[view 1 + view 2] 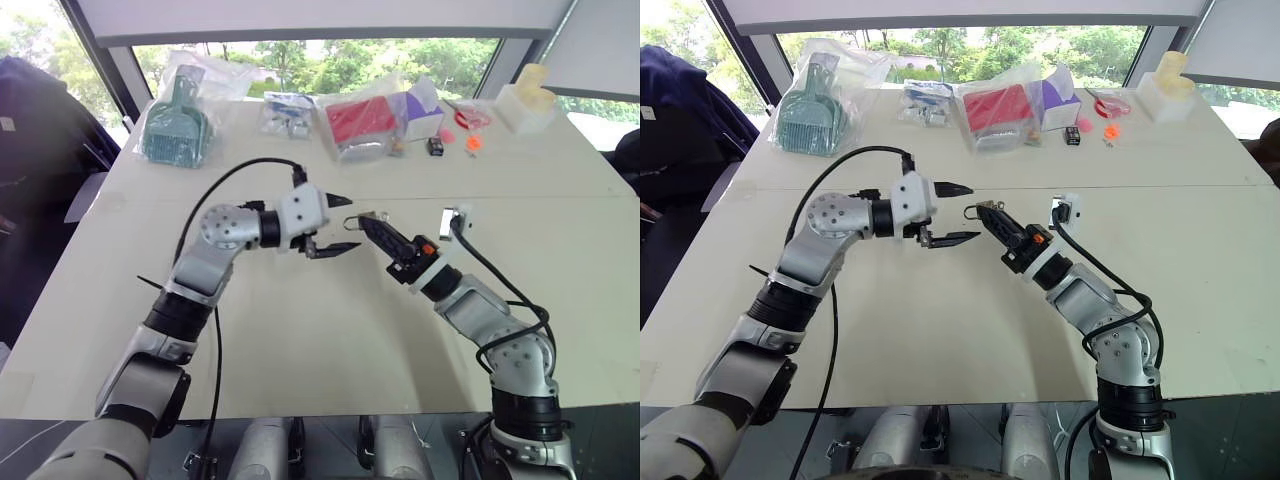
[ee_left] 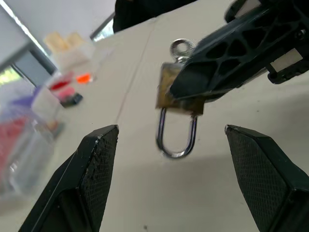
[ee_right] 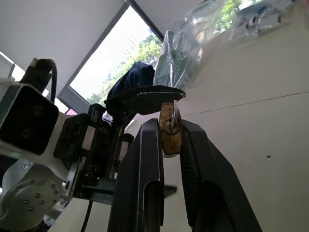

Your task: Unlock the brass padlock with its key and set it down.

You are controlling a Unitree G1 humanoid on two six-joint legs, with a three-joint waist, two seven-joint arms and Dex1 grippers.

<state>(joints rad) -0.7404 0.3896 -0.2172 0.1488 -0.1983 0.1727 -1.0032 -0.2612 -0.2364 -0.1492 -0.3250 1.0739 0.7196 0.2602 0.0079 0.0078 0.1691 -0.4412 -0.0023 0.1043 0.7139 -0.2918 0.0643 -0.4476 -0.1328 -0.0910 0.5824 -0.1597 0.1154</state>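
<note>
My right gripper (image 1: 366, 222) is shut on the brass padlock (image 2: 172, 90) and holds it above the middle of the table (image 1: 300, 340). The silvery shackle (image 2: 176, 141) juts out toward my left gripper (image 1: 349, 222). That gripper is open, one finger on each side of the shackle and touching nothing. At the body's other end the key (image 2: 181, 48) shows as a small silvery round head. In the right wrist view the padlock (image 3: 169, 128) sits pinched between my own two fingers (image 3: 150, 150). Whether the shackle is released I cannot tell.
Along the table's far edge lie a bagged green item (image 1: 176, 126), a bagged red box (image 1: 360, 121), a purple box (image 1: 421, 110), small black-and-orange items (image 1: 436, 146) and a white container (image 1: 526, 105). A dark cloth (image 1: 35, 140) hangs at the left.
</note>
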